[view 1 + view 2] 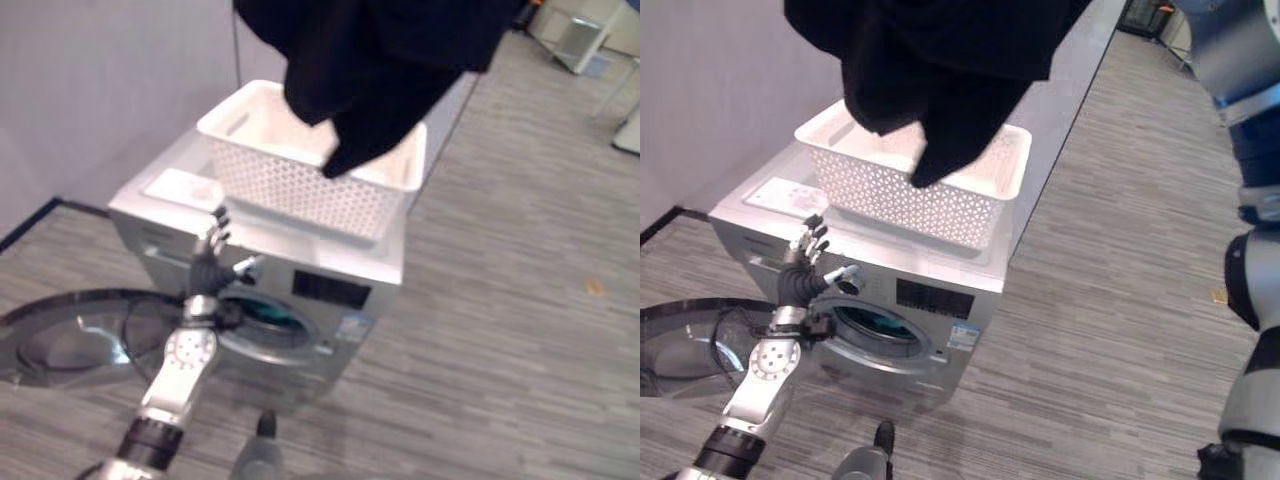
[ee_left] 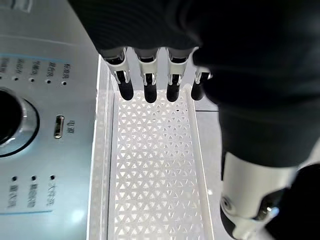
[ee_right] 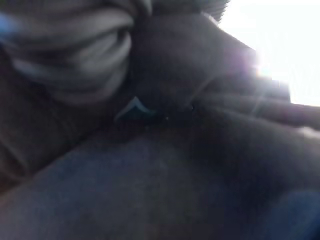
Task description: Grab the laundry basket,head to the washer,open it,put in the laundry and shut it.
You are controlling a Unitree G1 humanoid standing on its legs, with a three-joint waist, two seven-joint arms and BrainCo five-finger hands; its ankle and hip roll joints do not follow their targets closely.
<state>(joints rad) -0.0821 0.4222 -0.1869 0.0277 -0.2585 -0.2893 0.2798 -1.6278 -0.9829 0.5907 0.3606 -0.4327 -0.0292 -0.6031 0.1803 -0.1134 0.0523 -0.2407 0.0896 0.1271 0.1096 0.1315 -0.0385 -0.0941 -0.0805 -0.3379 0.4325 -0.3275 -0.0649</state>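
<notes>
A white lattice laundry basket [image 1: 300, 190] stands on top of the silver washer [image 1: 330, 270]. A black garment [image 1: 380, 60] hangs from above, its lower tip dangling over the basket's right half. In the right wrist view dark cloth presses close against my right hand [image 3: 75, 60], whose fingers look curled on it. My left hand [image 1: 207, 262] is raised in front of the washer's control panel, fingers [image 2: 150, 85] straight and pointing at the basket's wall [image 2: 155, 165], holding nothing. The round glass door [image 1: 70, 340] is swung open to the left, and the drum opening [image 1: 265, 312] shows.
A grey wall [image 1: 100, 90] runs behind and left of the washer. Grey plank floor [image 1: 520, 300] spreads to the right. A white flat panel [image 1: 185, 188] lies on the washer top beside the basket. Pale furniture [image 1: 580, 35] stands far at the back right.
</notes>
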